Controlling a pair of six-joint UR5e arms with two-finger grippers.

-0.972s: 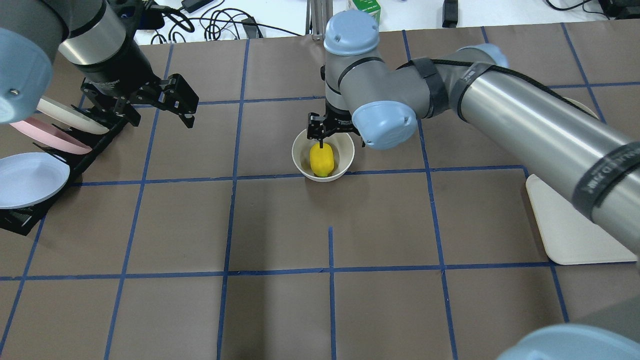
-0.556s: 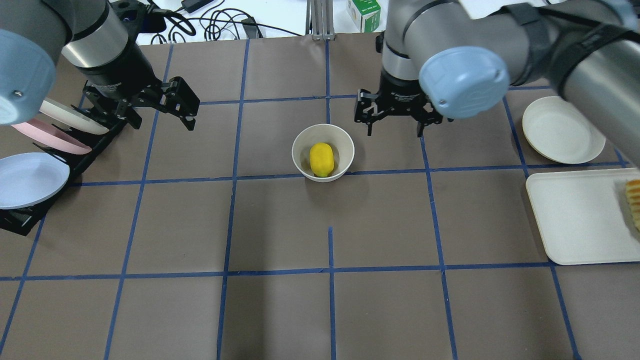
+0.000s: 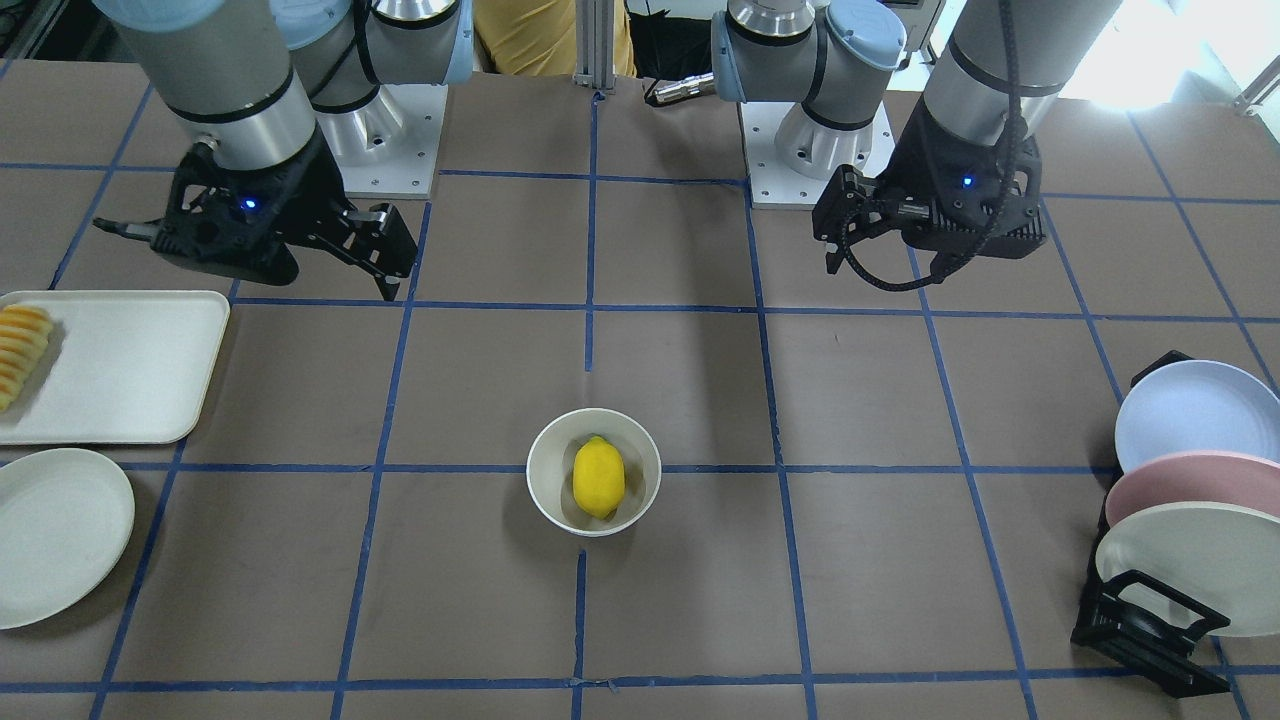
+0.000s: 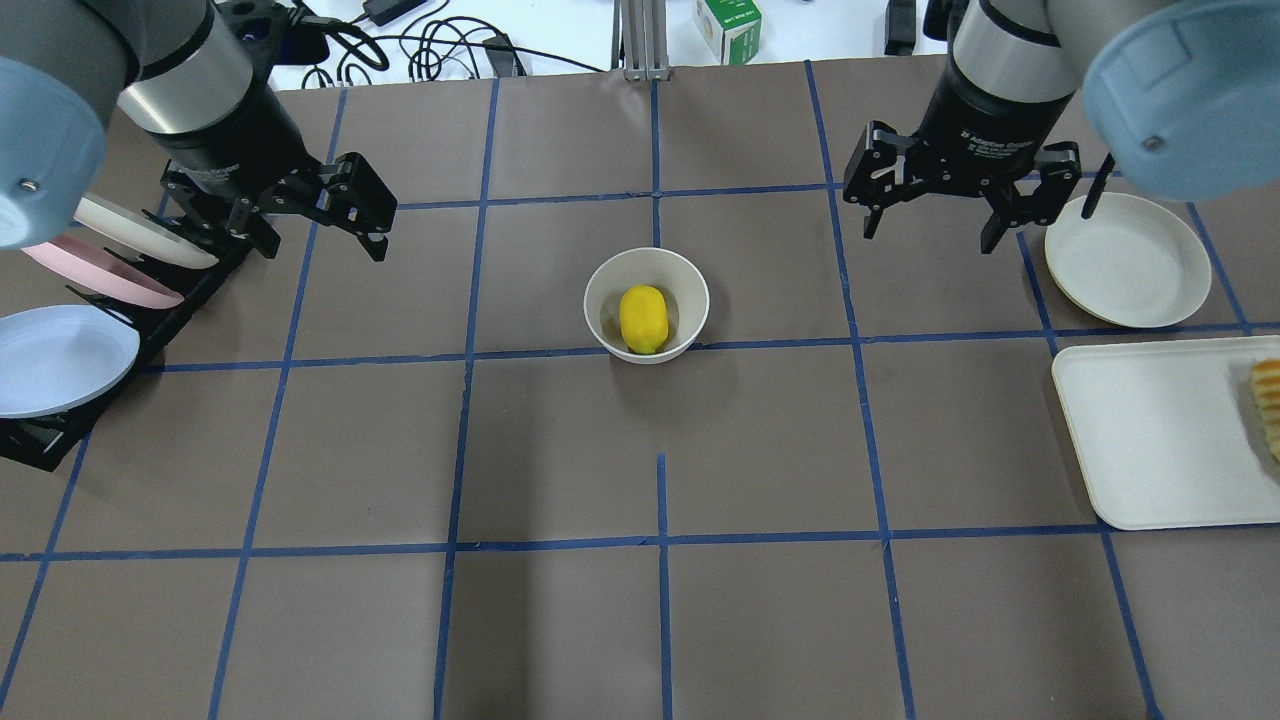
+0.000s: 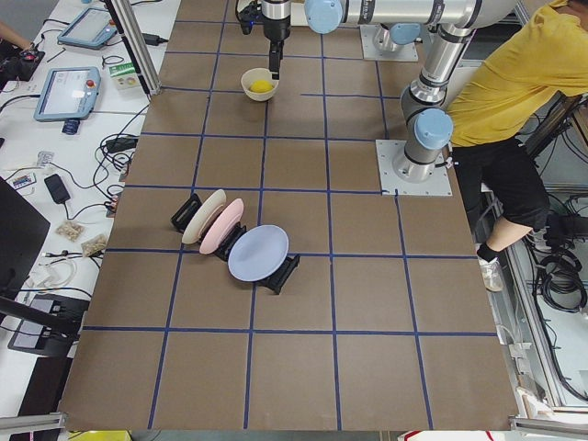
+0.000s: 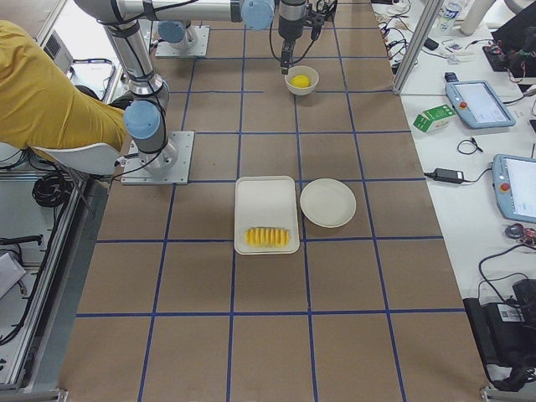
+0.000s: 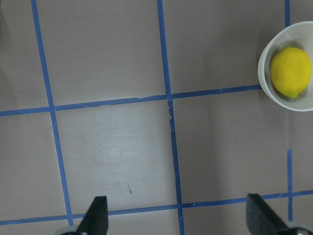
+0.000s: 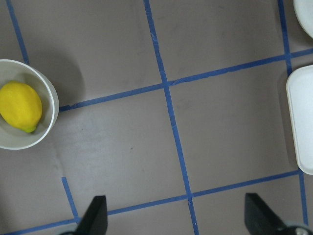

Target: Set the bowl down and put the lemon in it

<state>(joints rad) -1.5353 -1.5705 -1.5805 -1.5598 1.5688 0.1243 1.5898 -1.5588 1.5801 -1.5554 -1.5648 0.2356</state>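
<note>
The off-white bowl stands upright near the table's middle, and the yellow lemon lies inside it. Both also show in the front view, bowl and lemon. My right gripper is open and empty, raised well to the right of the bowl and a little beyond it. Its wrist view shows the bowl and lemon at the left edge. My left gripper is open and empty, raised far to the left of the bowl, beside the plate rack. Its wrist view shows the lemon at the upper right.
A black rack with three plates stands at the left edge. A shallow white plate lies at the right, just beside my right gripper. A white tray with sliced orange-yellow food lies in front of that plate.
My right gripper has lifted off the lemon in the bowl and swung away to the right and farther back. The lemon stays in the bowl. The left arm has not moved.
</note>
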